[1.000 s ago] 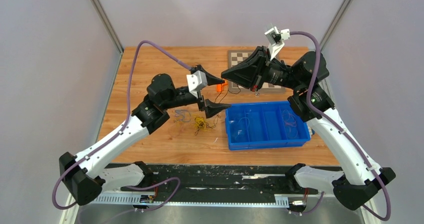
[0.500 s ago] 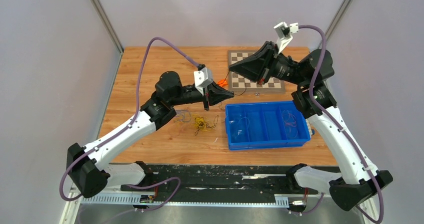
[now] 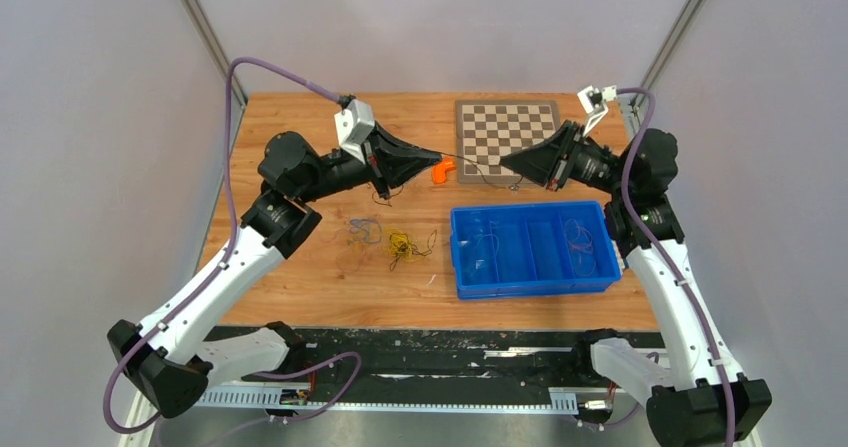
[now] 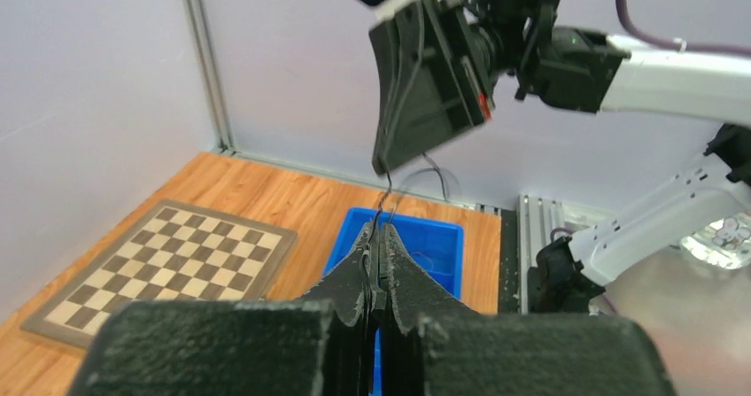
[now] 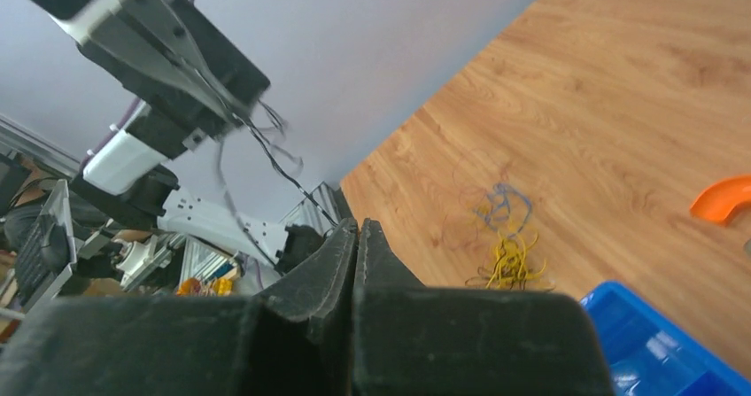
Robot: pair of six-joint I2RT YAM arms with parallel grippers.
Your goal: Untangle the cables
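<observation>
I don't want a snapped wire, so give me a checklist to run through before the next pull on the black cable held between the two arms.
1. Grip of the left tool on the black cable: ok, shut on it.
2. Grip of the right tool on the same cable: ok, shut.
3. Black cable lifted off the yellow cable and purple-blue cable on the table: ok.
4. Span free of knots: cannot tell; loose loops show near the left tool.
5. Cable apart from the orange piece below it: cannot tell.
6. Both tools off the blue bin: ok.
</observation>
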